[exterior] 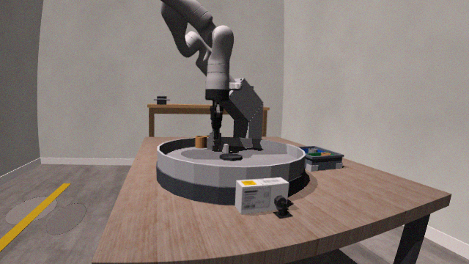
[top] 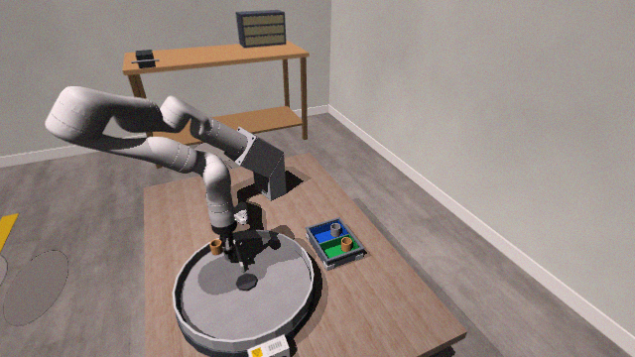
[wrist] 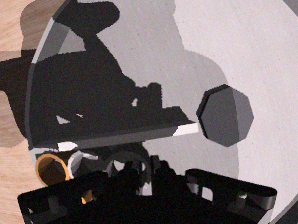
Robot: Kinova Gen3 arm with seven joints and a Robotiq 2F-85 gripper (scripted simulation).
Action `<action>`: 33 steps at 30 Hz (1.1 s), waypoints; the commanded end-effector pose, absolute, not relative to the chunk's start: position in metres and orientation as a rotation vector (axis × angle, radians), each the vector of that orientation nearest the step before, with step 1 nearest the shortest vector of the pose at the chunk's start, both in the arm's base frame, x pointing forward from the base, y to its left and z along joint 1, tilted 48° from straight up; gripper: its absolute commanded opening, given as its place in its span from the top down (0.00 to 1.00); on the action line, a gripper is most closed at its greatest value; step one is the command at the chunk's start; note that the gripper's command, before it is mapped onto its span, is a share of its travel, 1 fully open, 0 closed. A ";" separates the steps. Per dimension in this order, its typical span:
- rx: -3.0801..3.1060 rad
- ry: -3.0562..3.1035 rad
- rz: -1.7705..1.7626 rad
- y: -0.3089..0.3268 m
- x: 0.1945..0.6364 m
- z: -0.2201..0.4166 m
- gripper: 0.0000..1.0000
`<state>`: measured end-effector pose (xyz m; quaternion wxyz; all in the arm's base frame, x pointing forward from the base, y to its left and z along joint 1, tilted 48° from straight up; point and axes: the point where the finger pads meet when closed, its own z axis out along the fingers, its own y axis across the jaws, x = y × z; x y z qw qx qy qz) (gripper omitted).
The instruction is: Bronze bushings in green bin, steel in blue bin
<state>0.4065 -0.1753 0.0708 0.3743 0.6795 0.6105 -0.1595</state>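
My gripper (top: 229, 254) (exterior: 216, 147) (wrist: 146, 166) points down, low over the turntable (top: 268, 307) (exterior: 198, 172), near its far rim. It looks shut on the wall of a shadowed grey steel bushing (wrist: 129, 154); the fingers hide much of it. Another steel bushing (wrist: 73, 164) stands just left of it in the wrist view. A bronze bushing (top: 215, 247) (exterior: 200, 142) (wrist: 39, 165) stands further left by the rim. A small orange patch also shows behind the gripper in the wrist view. The blue bin (top: 321, 236) holds a steel bushing (top: 335, 229); the green bin (top: 331, 249) holds a bronze bushing (top: 346, 244).
A flat bar (wrist: 120, 138) runs over the turntable beside the fingers, toward the dark centre hub (top: 246, 282) (exterior: 231, 157) (wrist: 227, 116). A raised rim surrounds the turntable. A white box (top: 270, 348) (exterior: 261, 196) and a small black camera (exterior: 281, 205) stand at its front.
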 end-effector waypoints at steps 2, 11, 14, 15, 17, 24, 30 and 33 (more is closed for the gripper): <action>1.739 1.564 -0.406 -0.174 0.407 0.071 1.00; 1.739 1.564 -0.406 -0.172 0.406 0.074 1.00; 1.739 1.564 -0.406 -0.172 0.406 0.074 1.00; 1.739 1.564 -0.406 -0.171 0.406 0.075 1.00; 1.739 1.564 -0.406 -0.170 0.405 0.075 1.00; 1.739 1.564 -0.406 -0.169 0.405 0.076 1.00; 1.739 1.564 -0.406 -0.168 0.405 0.077 1.00; 1.739 1.564 -0.407 -0.168 0.404 0.078 1.00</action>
